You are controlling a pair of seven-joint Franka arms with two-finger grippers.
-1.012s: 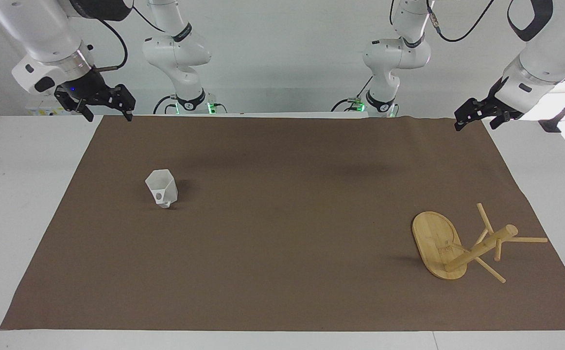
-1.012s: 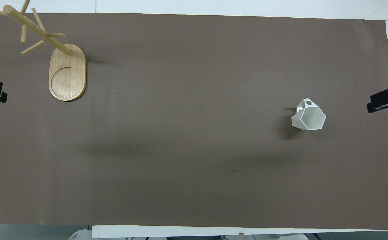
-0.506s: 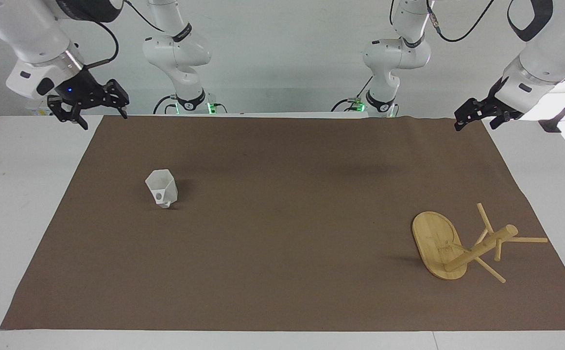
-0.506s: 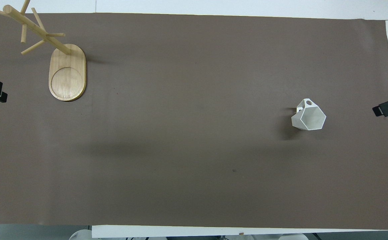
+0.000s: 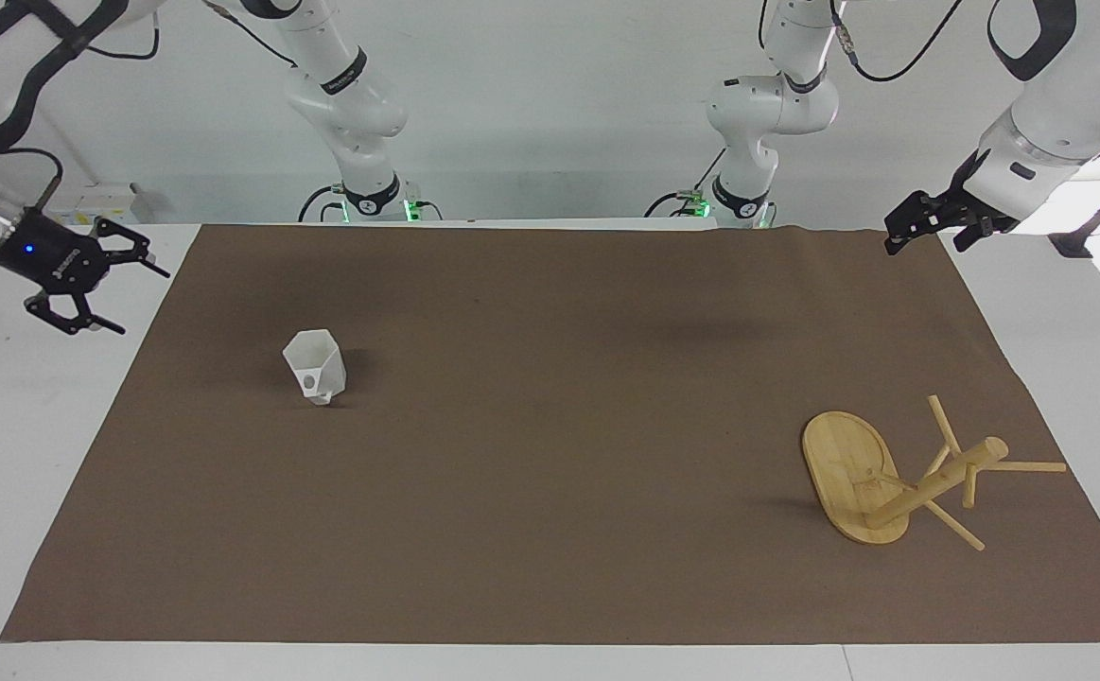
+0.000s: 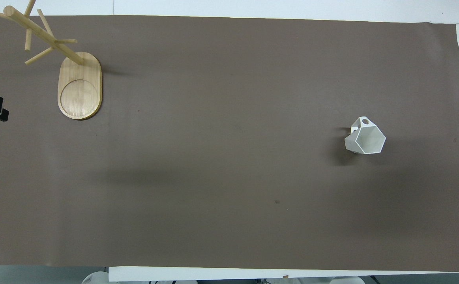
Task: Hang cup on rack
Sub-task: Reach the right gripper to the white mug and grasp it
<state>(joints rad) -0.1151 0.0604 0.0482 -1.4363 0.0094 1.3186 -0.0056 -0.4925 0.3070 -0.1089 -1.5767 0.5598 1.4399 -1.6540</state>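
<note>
Right hand (image 5: 133,298) lowered off the mat (image 5: 550,567), fingers apart, cup (image 5: 315,366) untouched

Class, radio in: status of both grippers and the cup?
Right gripper open, empty, off the mat. Left gripper waits. Cup upright, untouched; rack bare.

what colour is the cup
White all over, with a small dark mark by the handle; the cup shows best in the overhead view.

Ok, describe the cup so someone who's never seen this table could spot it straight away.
Start at the brown mat that covers most of the table. Toward the right arm's end, the cup stands alone, away from the rack at the left arm's end. It is the only small white thing there, faceted, tapering downward.
</note>
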